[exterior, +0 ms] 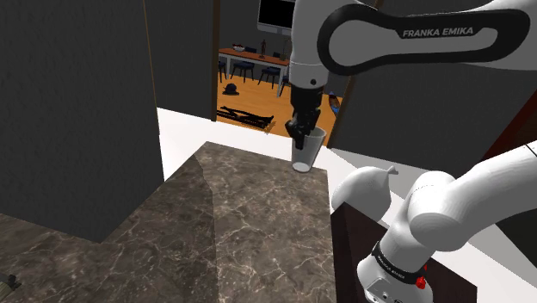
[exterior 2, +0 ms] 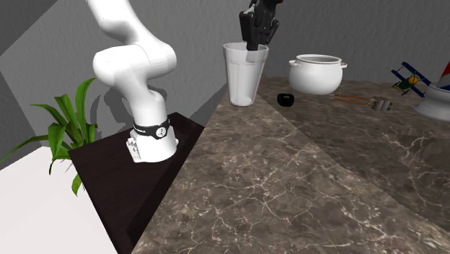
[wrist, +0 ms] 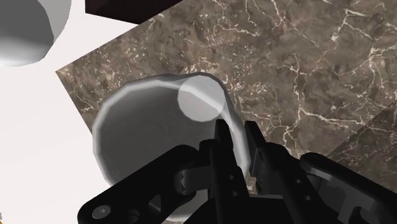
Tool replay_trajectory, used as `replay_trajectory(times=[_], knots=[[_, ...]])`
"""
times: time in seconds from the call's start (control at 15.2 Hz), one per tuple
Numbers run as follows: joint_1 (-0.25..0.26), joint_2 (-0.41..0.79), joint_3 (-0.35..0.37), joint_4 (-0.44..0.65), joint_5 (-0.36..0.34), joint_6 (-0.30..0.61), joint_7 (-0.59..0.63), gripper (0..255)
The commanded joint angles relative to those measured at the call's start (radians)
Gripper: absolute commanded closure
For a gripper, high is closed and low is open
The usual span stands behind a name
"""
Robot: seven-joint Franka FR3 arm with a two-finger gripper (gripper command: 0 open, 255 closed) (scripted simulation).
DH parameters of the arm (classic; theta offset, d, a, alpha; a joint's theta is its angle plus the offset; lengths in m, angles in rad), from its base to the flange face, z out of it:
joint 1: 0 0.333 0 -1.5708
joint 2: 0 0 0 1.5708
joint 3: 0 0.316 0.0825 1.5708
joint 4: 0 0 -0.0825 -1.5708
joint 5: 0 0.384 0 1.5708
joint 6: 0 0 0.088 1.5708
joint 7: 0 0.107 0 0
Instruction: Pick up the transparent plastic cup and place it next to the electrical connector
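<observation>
Lifting looks like the step in hand: the gripper (exterior 2: 254,43) is pinched on the cup (exterior 2: 244,78) wall, 1 finger inside the rim and 1 outside, nearly closed with only the thin wall between them. The cup is held upright in the air above the counter (exterior 2: 288,180). Its base is off the stone. A pinch on 1 side of the rim lets a cup swing, so I would raise it straight and slowly and keep it upright. It should clear the black lump (exterior 2: 286,99) further back on the counter before travelling. The grey piece (exterior 2: 381,104) with an orange lead, beyond the pot (exterior 2: 317,73), is probably the connector; the cup should go down just beside it without touching. The counter is dark veined marble. A plant (exterior 2: 61,133) grows by the stand. In the shoulder view a doorway (exterior: 258,77) behind the arm opens between dark walls onto a wood-floored room.
</observation>
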Motion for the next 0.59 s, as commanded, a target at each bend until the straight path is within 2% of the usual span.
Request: replay_trajectory(times=[0.0, 0.26, 0.53], knots=[[-0.001, -0.002, -0.003, 0.029, -0.002, -0.031, -0.004, 255], [-0.003, 0.001, -0.006, 0.072, -0.004, -0.07, -0.007, 255], [0.017, 0.089, 0.073, 0.154, 0.023, -0.069, 0.091, 255]])
